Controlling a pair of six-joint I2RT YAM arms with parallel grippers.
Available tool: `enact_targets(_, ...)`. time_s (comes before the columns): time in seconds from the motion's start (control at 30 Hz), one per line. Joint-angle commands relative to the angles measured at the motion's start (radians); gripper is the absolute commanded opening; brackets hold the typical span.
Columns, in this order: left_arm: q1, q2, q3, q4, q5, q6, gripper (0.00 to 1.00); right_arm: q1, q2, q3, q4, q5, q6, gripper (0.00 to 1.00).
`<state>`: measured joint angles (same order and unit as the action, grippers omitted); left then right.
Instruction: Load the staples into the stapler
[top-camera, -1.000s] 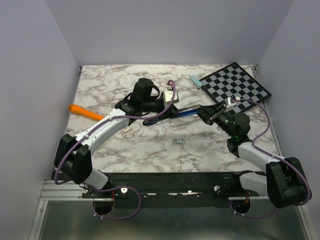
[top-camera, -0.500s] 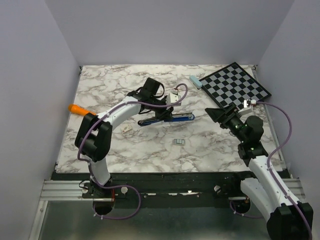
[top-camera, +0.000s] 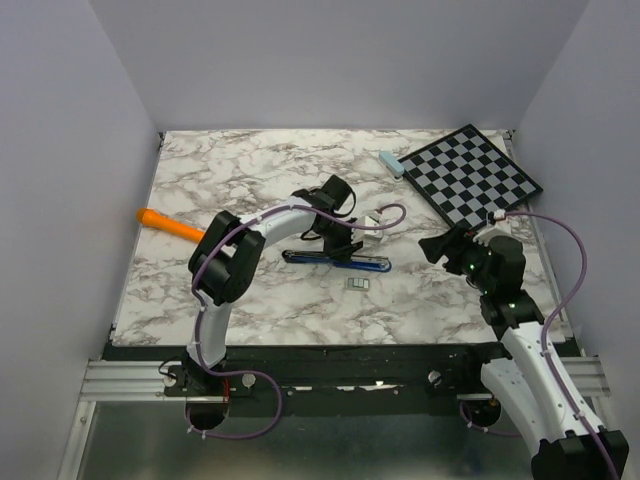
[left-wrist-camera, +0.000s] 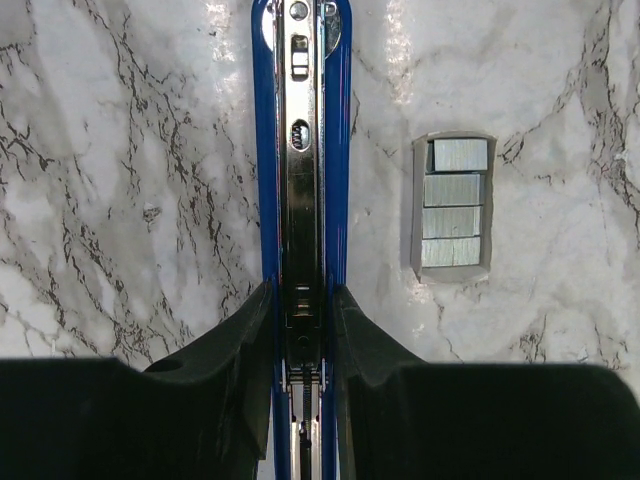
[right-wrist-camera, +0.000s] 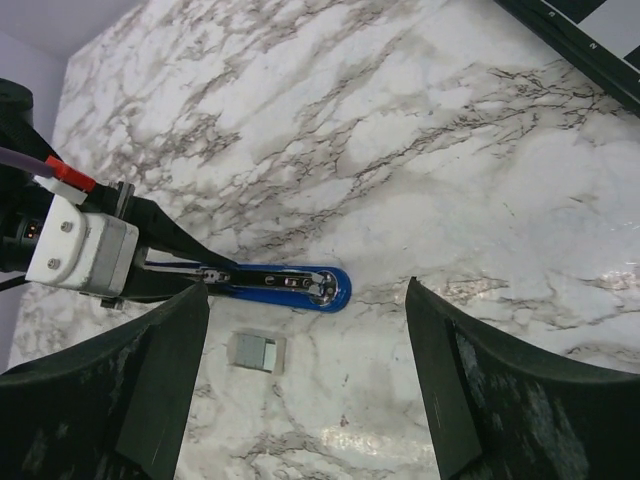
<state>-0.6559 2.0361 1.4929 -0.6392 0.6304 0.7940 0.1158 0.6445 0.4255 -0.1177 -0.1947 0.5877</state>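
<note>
Stapler (top-camera: 336, 259), slim, dark blue base with a silvery metal channel running down its middle, lies flat on the white-grey marble table (top-camera: 200, 180), about centre, long axis roughly left-right in the top view. Left wrist view shows the channel facing up and exposed, no staples visible in it. Left gripper (left-wrist-camera: 302, 300) is clamped on the stapler, one black finger pressed to each blue side rail. Staples (left-wrist-camera: 452, 205), small flat silvery-grey blocks stacked in a row inside a pale grey holder, sit on the marble just beside the stapler, on its near side in the top view, apart from it, not touching. Right gripper (right-wrist-camera: 303, 298) hangs above the table off the stapler's right end, fingers spread wide, nothing between them, well apart from the staples. Black-and-white checkerboard (top-camera: 470, 175) at far right and an orange pen-like stick (top-camera: 168, 223) at left, both untouched.

Step, as I judge it: stapler pinned and opened for loading, staples not yet picked up. Next move likely falls to the right arm: drop onto the holder, pinch one thin block by its edges, carry it over, lay it aligned in the narrow channel. Risk: blocks are thin and low, easy to slip or knock out of line.
</note>
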Motion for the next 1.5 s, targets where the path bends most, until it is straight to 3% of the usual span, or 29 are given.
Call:
enact_targets(0.0,-0.005,0.012,0.036,-0.039,-0.064,0.051,0.0,-0.004,0.02,0.064,-0.088,0.044,-0.117,0.87)
enact_targets(0.07,-0.013,0.016,0.038,-0.048,-0.08,0.053,0.03,-0.004,0.058,0.076,-0.106,0.049,-0.117,0.88)
enact_targets(0.17,-0.016,0.009,0.029,-0.051,-0.097,0.054,0.24,-0.004,0.112,0.096,-0.111,0.046,-0.101,0.89)
enact_targets(0.33,-0.016,-0.046,-0.005,-0.013,-0.087,0.037,0.42,-0.005,0.193,0.171,-0.155,0.106,-0.029,0.98)
enact_targets(0.43,-0.014,-0.085,-0.022,0.009,-0.08,0.021,0.54,-0.004,0.224,0.194,-0.119,0.075,-0.147,1.0)
enact_targets(0.57,-0.013,-0.17,-0.062,0.093,-0.092,-0.048,0.73,-0.004,0.262,0.197,-0.059,0.037,-0.216,1.0)
enact_targets(0.7,-0.002,-0.284,-0.138,0.267,-0.123,-0.259,0.85,-0.004,0.404,0.323,-0.043,0.008,-0.275,1.0)
enact_targets(0.8,0.022,-0.387,-0.247,0.468,-0.175,-0.418,0.9,-0.002,0.564,0.424,-0.062,-0.003,-0.305,1.0)
enact_targets(0.93,0.07,-0.532,-0.423,0.718,-0.32,-0.768,0.97,-0.002,0.769,0.634,-0.065,-0.014,-0.313,0.97)
enact_targets(1.07,0.145,-0.722,-0.623,0.785,-0.403,-1.002,0.99,-0.004,0.967,0.816,-0.068,-0.017,-0.296,0.94)
enact_targets(1.17,0.182,-0.831,-0.715,0.742,-0.458,-1.044,0.99,-0.002,1.112,0.95,-0.069,-0.061,-0.287,0.85)
enact_targets(1.47,0.202,-1.095,-0.898,0.684,-0.578,-1.067,0.99,-0.002,1.409,1.182,-0.031,-0.084,-0.21,0.85)
